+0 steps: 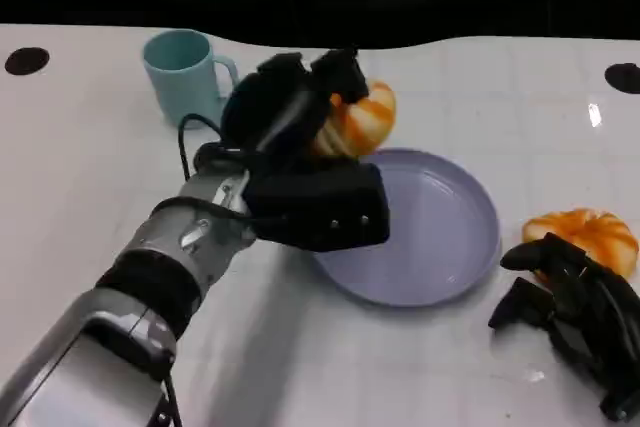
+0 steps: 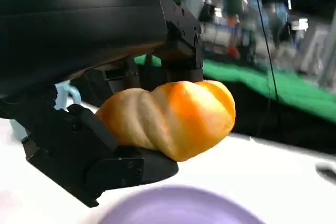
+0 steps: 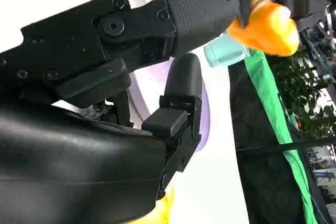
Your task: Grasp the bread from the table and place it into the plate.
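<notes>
My left hand [image 1: 290, 112] grips an orange twisted bread roll [image 1: 358, 119] and holds it in the air over the far left rim of the lilac plate [image 1: 440, 237]. In the left wrist view the roll [image 2: 170, 116] sits between my black fingers [image 2: 181, 45], with the plate's rim [image 2: 178, 205] just below. A second bread roll [image 1: 590, 235] lies on the table right of the plate. My right hand [image 1: 575, 312] rests on the table beside that roll, fingers apart and holding nothing. The right wrist view shows the held roll [image 3: 265, 24] in the distance.
A teal mug [image 1: 185, 72] stands at the back left, close behind my left hand. The white table [image 1: 80, 177] has dark round holes at both far corners. The table's dark far edge runs just behind the mug.
</notes>
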Controlling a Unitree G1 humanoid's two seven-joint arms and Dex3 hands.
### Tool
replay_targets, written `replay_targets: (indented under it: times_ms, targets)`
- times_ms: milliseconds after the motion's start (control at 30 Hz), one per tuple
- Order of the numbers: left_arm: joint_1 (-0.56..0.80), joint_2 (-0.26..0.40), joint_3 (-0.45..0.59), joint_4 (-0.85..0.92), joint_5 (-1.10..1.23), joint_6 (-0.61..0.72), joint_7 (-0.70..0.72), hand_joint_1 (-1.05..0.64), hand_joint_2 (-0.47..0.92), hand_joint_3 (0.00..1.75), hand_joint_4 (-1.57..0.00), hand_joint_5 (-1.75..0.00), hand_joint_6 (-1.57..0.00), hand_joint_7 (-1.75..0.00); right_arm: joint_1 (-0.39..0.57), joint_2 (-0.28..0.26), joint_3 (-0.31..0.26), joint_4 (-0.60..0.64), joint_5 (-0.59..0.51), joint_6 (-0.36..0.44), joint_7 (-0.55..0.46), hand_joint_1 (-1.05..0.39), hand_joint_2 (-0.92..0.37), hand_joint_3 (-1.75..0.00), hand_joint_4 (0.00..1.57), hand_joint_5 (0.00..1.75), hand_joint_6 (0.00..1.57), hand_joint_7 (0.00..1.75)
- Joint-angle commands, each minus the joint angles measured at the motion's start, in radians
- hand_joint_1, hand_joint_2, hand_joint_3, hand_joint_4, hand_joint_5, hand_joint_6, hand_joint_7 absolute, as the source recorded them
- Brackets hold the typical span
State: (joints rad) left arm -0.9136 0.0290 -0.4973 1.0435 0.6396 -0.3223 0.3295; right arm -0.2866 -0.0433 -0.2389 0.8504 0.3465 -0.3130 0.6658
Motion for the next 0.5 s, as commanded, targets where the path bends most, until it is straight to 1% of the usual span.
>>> replay_targets:
  times_ms: [33, 167, 233, 333, 500]
  targets:
    - [-0.055, -0.047, -0.036, 0.050, 0.005, -0.041, -0.099, -0.21, 0.54, 1.11, -0.93, -1.75, -0.69, -1.75, 0.015, -0.002, -0.003, 0.016, -0.005, -0.003, -0.010, -0.54, -0.92, -0.25, 0.68, 1.54, 0.64, 1.19]
    - [-0.074, -0.071, -0.045, 0.090, 0.007, -0.034, -0.130, -0.22, 0.54, 1.14, -0.93, -1.75, -0.70, -1.75, 0.017, 0.000, -0.001, 0.007, -0.004, 0.009, -0.017, -0.53, -0.92, -0.26, 0.68, 1.53, 0.64, 1.19]
    - [-0.082, -0.078, -0.049, 0.108, 0.008, -0.032, -0.138, -0.21, 0.51, 1.19, -0.94, -1.75, -0.72, -1.75, 0.018, 0.002, -0.001, 0.005, 0.000, 0.014, -0.018, -0.53, -0.92, -0.26, 0.68, 1.53, 0.64, 1.20]
    - [-0.089, -0.086, -0.052, 0.133, 0.008, -0.035, -0.144, -0.21, 0.49, 1.23, -0.95, -1.75, -0.73, -1.75, 0.015, 0.004, 0.000, 0.008, -0.003, 0.010, -0.023, -0.53, -0.92, -0.26, 0.69, 1.53, 0.64, 1.20]
    - [-0.093, -0.089, -0.054, 0.146, 0.009, -0.038, -0.143, -0.21, 0.49, 1.24, -0.94, -1.75, -0.73, -1.75, 0.015, 0.004, 0.002, 0.007, -0.004, 0.010, -0.026, -0.53, -0.92, -0.25, 0.69, 1.53, 0.64, 1.21]
